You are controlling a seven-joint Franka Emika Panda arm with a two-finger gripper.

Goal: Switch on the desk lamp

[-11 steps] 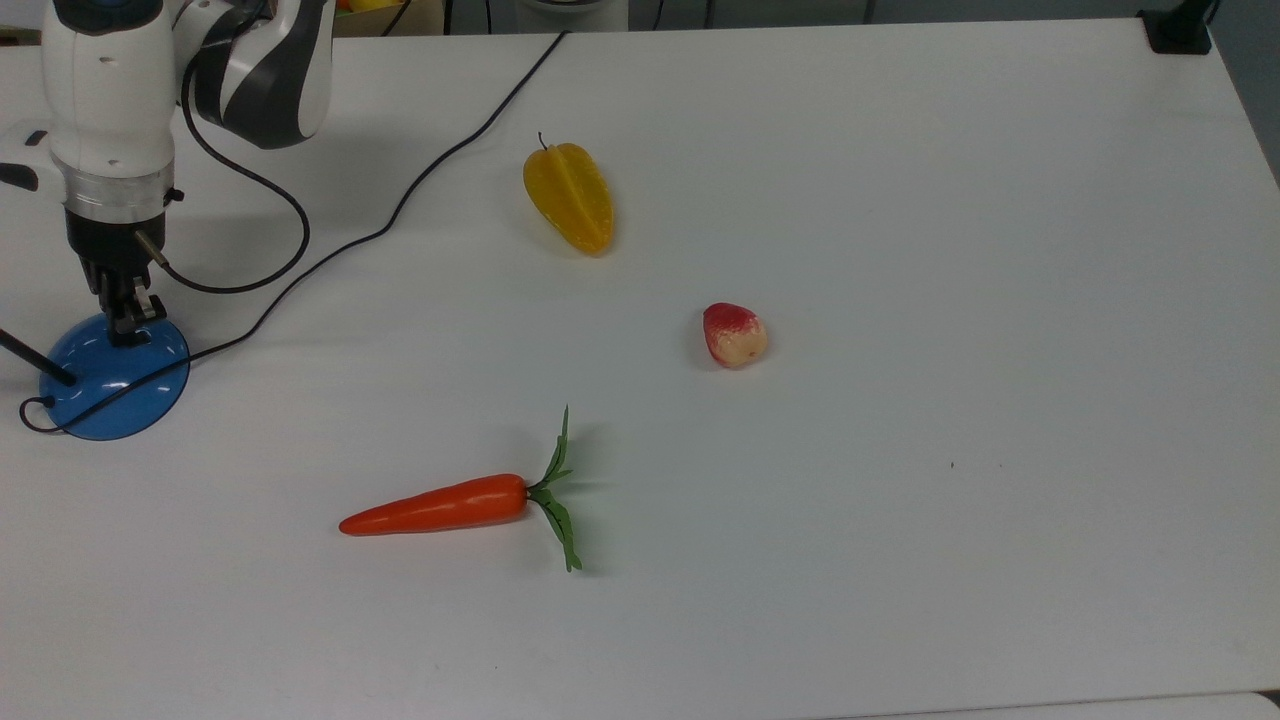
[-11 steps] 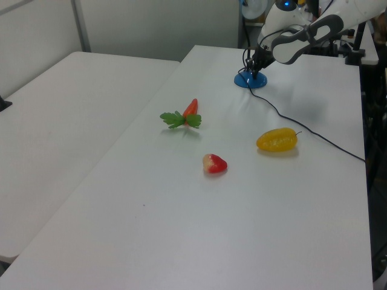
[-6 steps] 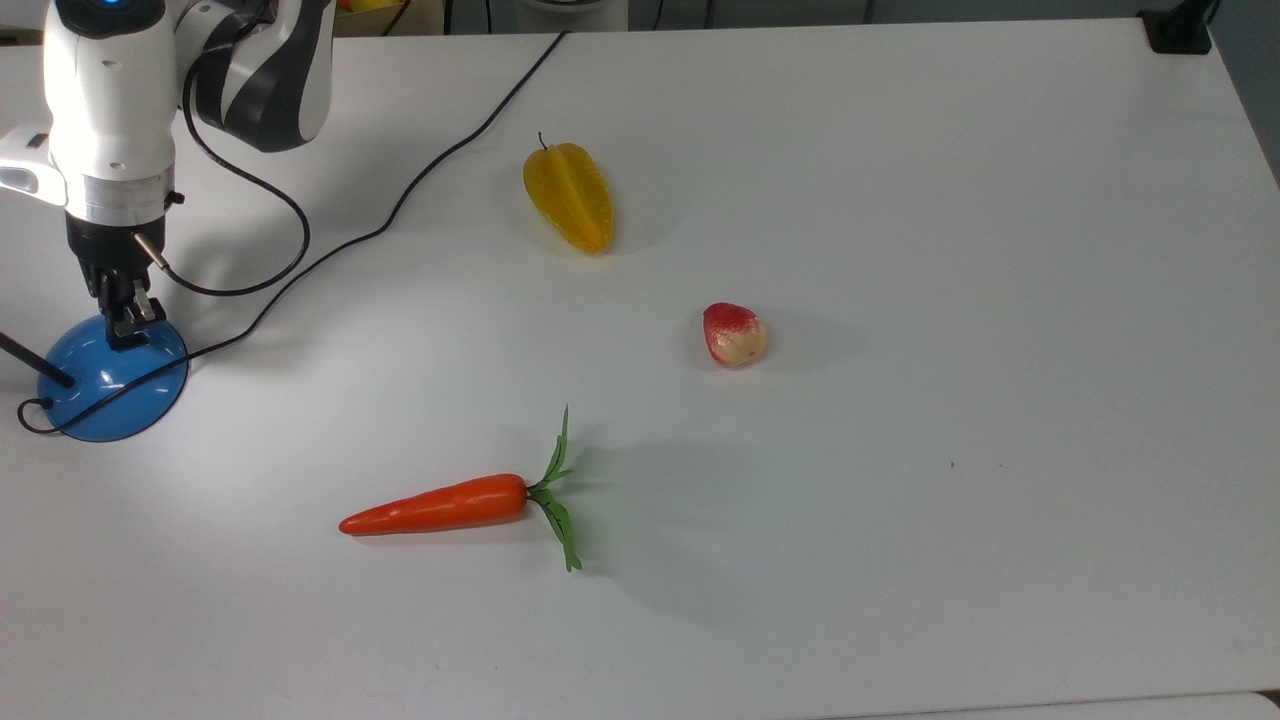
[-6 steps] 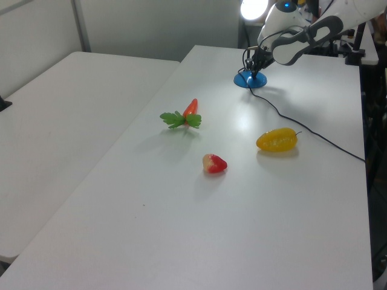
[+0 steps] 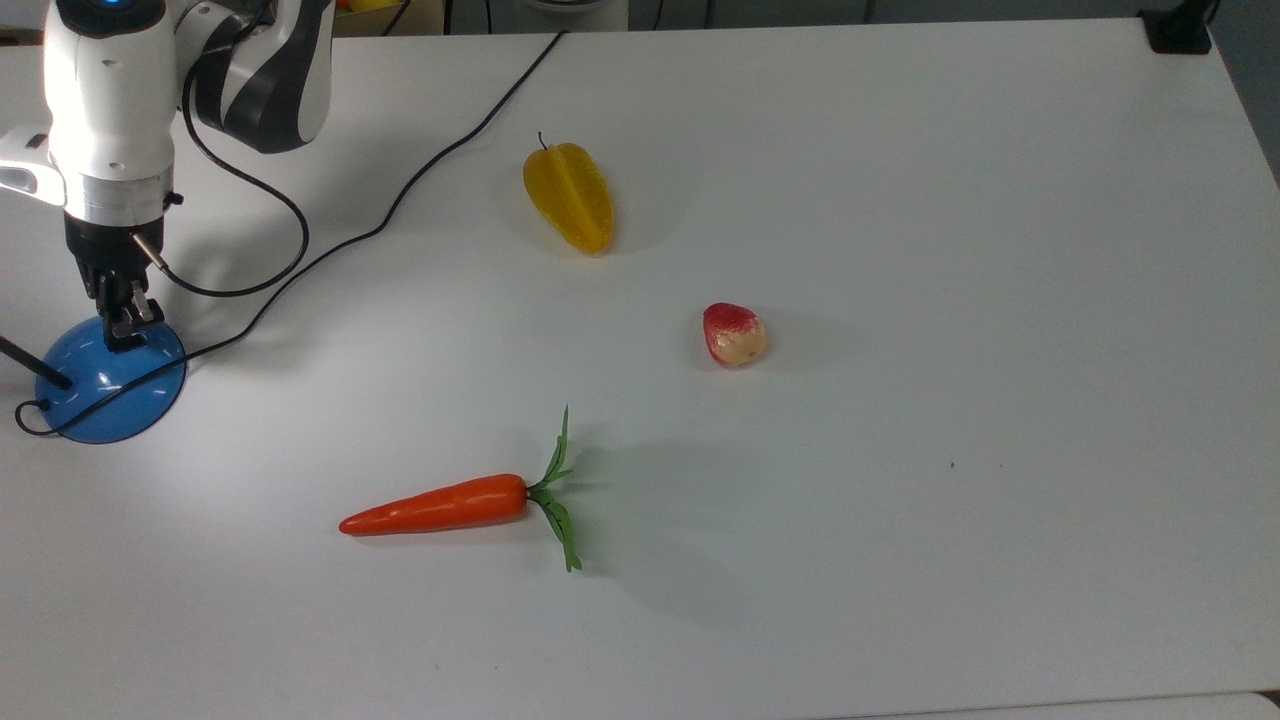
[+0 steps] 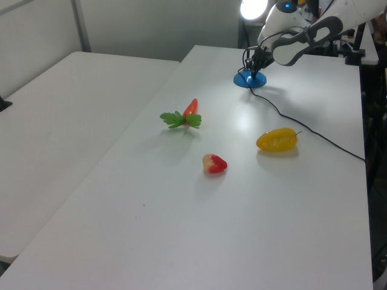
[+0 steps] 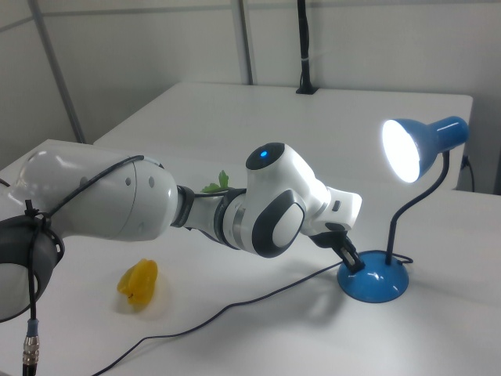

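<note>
Directly beneath gripper point(image 5: 121, 335) lies glossy blue dome-shaped lamp base point(image 5: 105, 385), at top view's left edge of white bench point(image 5: 900, 250). Fingers pressed together, tips touching dome's far rim. Blue shade point(image 7: 423, 145) seen lit; straight lift judged sufficient.

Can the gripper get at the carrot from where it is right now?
Probably yes. The gripper sits at the desk lamp base, and the table between it and the carrot is bare; the black cord runs off the other way.
</note>
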